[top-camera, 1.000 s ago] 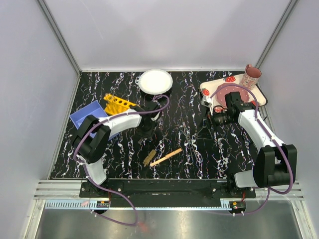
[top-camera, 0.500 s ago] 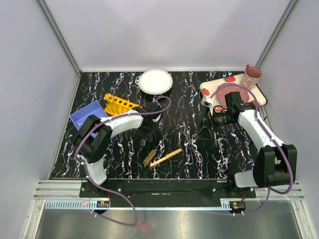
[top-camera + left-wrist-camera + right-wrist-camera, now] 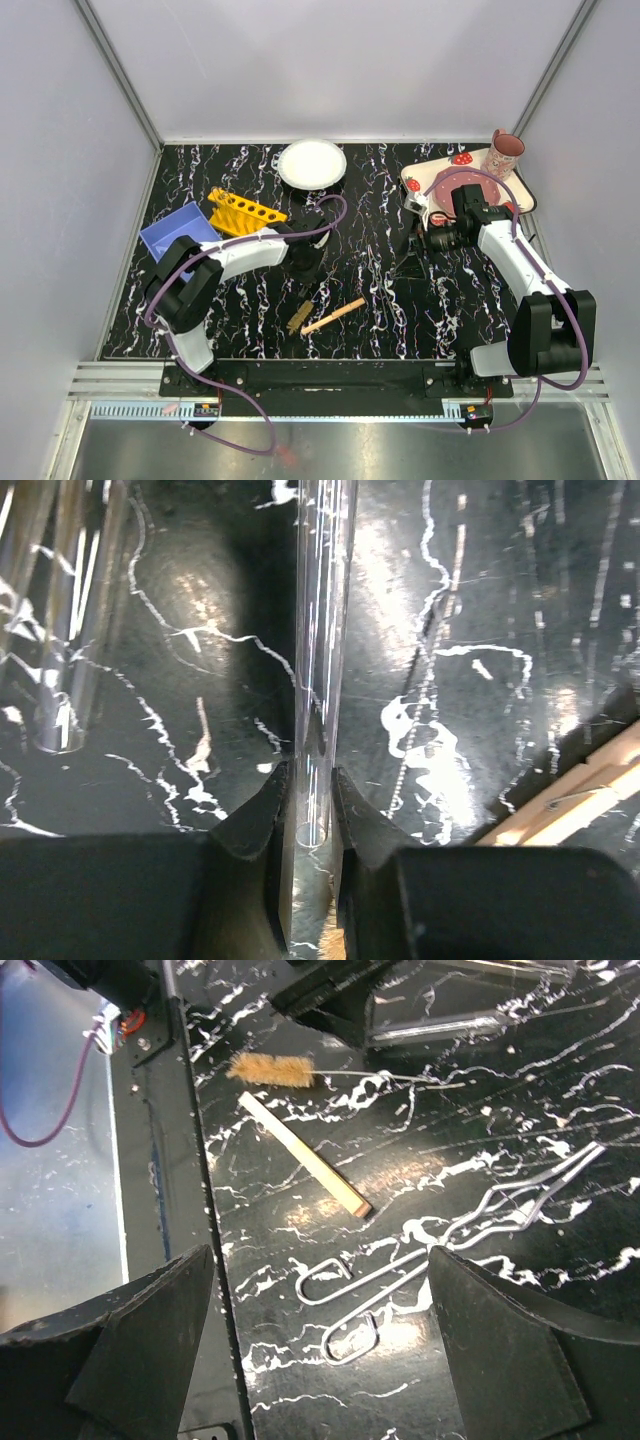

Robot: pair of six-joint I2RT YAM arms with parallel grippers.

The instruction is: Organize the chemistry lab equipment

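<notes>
Pinched slender clear glass tube near its end in left gripper, long axis pointing straight ahead along black white-veined tabletop near pale wooden stick, with right gripper spread wide, empty.

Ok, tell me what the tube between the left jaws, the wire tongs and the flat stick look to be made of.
Tube: likely glass, possibly clear plastic; it is transparent with sharp glossy highlights.
Tongs: metal wire, with a bare silvery sheen, bent into loops.
Stick: probably unfinished wood; it is pale tan, matte and square-edged.
</notes>
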